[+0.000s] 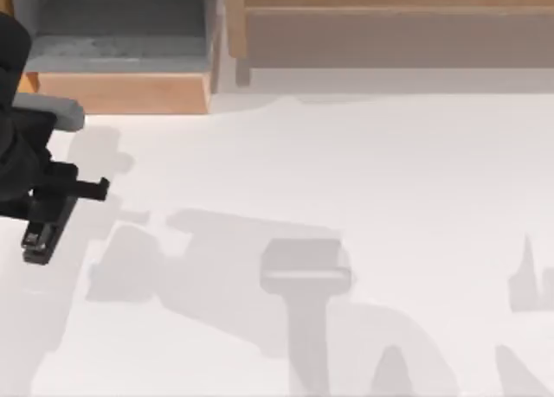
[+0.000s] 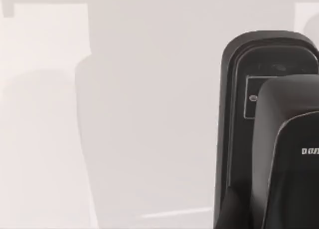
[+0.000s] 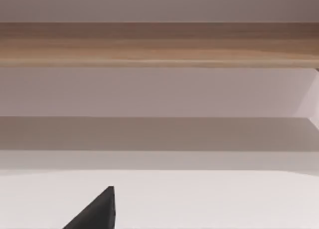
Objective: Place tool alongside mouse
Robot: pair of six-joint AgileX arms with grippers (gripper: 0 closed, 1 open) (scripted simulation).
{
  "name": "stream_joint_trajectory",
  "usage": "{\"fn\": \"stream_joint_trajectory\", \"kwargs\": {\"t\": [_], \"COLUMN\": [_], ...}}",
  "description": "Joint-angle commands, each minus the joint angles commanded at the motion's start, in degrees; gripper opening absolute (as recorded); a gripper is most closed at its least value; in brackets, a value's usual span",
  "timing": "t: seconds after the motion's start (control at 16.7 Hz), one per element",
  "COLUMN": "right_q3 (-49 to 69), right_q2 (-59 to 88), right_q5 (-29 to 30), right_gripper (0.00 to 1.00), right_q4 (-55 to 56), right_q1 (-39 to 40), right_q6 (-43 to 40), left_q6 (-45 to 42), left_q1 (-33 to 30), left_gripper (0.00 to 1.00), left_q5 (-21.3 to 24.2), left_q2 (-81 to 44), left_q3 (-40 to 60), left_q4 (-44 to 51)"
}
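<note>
The tool [image 1: 41, 233] is held clamped in the jaws of the left gripper [image 1: 52, 208] at the worktop's [image 1: 346, 172] left edge, apparently lifted clear for carrying. No mouse is seen, and the right jaws' state cannot be told.

our left arm [image 1: 22, 155] is cut off by the top view's left edge, and we cannot tell how its fingers stand. in the left wrist view the tool [image 2: 269, 129] runs off the frame, its small grey lettering too clipped to read.
</note>
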State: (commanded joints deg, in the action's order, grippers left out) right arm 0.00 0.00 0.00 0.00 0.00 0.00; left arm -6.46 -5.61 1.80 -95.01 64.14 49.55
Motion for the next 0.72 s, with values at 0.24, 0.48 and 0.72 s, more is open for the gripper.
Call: {"fn": "stream_joint_trajectory", "kwargs": {"t": [0.24, 0.48, 0.72], "right_q3": [0.00, 0.00, 0.00], "right_q2": [0.00, 0.00, 0.00], "right_q5": [0.00, 0.00, 0.00], "right_gripper": [1.00, 1.00, 1.00], "right_q4": [0.00, 0.00, 0.00], "right_q1": [0.00, 0.00, 0.00], "right_q6": [0.00, 0.00, 0.00], "left_q6": [-14.22, -25.85, -33.31], "left_q1": [15.02, 30.18, 41.98], "left_gripper": [0.00, 0.00, 0.00], "left_q5": [1.17, 2.17, 2.99], "left_q2": [-1.31, -4.68, -8.41], "left_q3": [1.44, 3.76, 6.22], "left_q4": [0.54, 1.17, 1.66]}}
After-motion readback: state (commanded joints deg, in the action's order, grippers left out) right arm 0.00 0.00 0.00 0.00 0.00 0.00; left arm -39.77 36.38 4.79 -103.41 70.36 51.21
